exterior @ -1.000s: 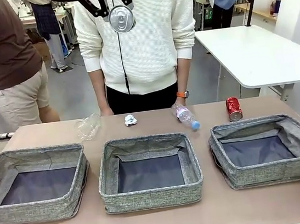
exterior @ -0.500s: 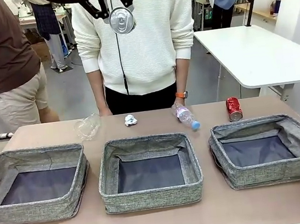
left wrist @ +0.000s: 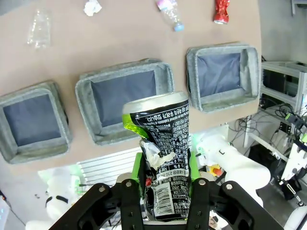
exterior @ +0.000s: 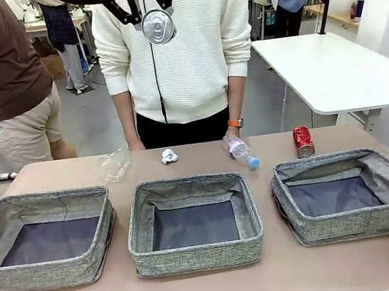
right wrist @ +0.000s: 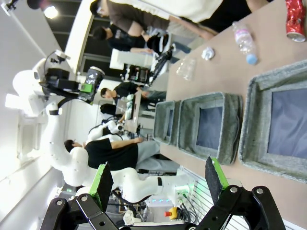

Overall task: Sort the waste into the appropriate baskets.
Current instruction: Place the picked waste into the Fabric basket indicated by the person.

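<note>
High over the table (exterior: 213, 286), the left end effector (left wrist: 165, 175) grips a dark can (left wrist: 160, 143) between its green pads (left wrist: 193, 162). The can stands along the fingers and juts well past their tips. The left wrist view shows the can's dented, creased side, black with white print, a green patch and a silver rim. The front view gives only its round silver end, level with the chest of a person (exterior: 182, 54) in a white ribbed sweater at the far side.

From above, the can hangs over the row of 3 grey woven-fabric baskets (exterior: 189, 183), square and soft-walled with dark linings. Along the table's far edge lie a crushed clear bottle (exterior: 114, 165), a crumpled white paper ball (exterior: 169, 155), a pink-labelled bottle (exterior: 240, 150) with a blue cap, and a red can (exterior: 303, 141) on its side just behind the right basket.

The right wrist view, rolled sideways, shows the right end effector (right wrist: 158, 184) spread wide with nothing between its fingers, well clear of the baskets.
</note>
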Robot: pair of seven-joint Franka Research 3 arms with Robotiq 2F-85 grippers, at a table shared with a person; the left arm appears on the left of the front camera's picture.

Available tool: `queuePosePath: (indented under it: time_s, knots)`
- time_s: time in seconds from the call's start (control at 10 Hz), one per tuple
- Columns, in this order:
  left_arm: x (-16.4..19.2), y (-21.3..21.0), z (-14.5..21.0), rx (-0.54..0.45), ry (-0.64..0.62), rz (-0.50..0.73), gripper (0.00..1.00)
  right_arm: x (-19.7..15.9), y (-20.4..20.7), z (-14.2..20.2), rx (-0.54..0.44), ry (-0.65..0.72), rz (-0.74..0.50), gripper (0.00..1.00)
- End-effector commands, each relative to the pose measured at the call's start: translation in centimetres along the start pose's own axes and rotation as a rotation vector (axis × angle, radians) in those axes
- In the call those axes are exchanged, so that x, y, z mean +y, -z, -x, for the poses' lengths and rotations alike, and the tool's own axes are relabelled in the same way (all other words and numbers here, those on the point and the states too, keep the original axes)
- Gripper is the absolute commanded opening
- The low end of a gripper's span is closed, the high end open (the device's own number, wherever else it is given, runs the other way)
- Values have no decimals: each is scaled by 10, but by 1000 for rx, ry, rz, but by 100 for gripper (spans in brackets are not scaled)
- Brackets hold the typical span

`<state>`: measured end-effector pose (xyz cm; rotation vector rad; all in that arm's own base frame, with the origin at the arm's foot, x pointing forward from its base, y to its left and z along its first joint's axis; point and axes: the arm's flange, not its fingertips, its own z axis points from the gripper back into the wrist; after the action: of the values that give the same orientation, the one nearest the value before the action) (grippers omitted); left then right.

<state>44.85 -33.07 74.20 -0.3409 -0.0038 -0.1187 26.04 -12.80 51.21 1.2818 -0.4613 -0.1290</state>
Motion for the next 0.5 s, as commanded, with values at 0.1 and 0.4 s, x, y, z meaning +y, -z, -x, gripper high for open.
queuePosePath:
  time_s: [0.1, 0.4]
  knots:
    - [2, -3, 2, -4, 0, -2, 40, 2, 0, -3, -10, -25, -25, 100]
    - [2, -3, 2, -4, 0, -2, 40, 2, 0, -3, -10, -25, -25, 100]
